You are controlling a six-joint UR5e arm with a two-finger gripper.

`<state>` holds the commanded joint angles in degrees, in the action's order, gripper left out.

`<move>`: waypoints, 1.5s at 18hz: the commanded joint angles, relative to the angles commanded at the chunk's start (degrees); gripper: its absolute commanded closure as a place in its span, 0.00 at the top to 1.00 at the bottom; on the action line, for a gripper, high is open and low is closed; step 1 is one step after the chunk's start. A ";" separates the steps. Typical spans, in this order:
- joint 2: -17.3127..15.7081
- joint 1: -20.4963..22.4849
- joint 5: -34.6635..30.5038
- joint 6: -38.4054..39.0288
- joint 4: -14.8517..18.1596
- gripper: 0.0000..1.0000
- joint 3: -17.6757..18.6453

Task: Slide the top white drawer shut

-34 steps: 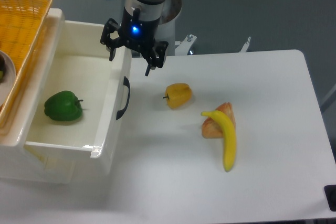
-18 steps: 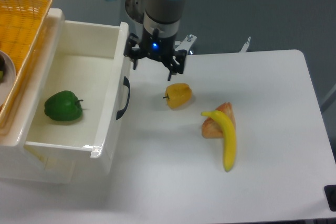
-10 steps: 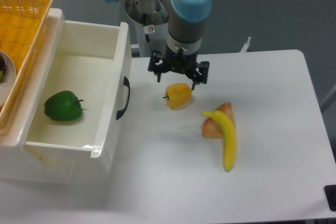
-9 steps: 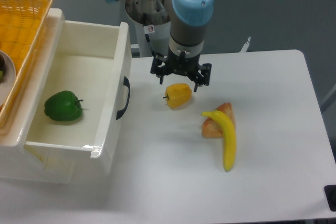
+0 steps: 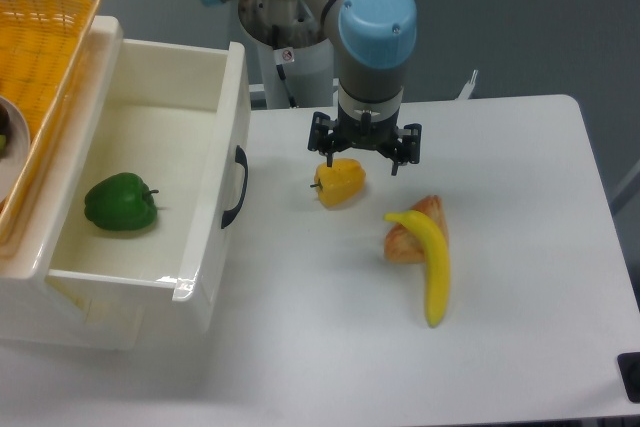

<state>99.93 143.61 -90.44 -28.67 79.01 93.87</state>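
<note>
Hovering over the table (image 5: 520, 277), the gripper (image 5: 365, 152) points down with its fingers spread wide, nothing between them. Fingertips sit above and behind the yellow pepper (image 5: 340, 181) in the view; cannot tell whether the left-hand finger touches it.

Taking the gripper as landmark:
- top white drawer (image 5: 150, 197) lies well to its left in the view, pulled fully out. Its front panel with the curved black handle (image 5: 235, 187) faces the gripper, a strip of bare tabletop between them. No contact with drawer or handle.
- green pepper (image 5: 121, 202) sits inside the drawer, on its floor, further left beyond the front panel.
- yellow woven basket (image 5: 40, 67) rests on top of the cabinet, far left and further back, overhanging the drawer's rear edge.
- banana (image 5: 428, 262) lies nearer the camera and slightly right, draped over a pale orange-pink item (image 5: 405, 240) that I can't identify.
- arm's blue-capped wrist joint (image 5: 377, 22) stands straight above the gripper.
</note>
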 joint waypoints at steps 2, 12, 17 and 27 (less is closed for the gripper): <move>0.70 -0.09 0.09 3.08 0.00 1.00 -0.09; 5.27 -4.48 0.27 10.13 -3.51 1.00 0.09; 5.45 -4.57 3.07 7.85 -3.69 1.00 0.26; 7.30 -5.89 5.01 3.44 -3.69 1.00 0.53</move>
<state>107.23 137.72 -85.43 -25.23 75.32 94.39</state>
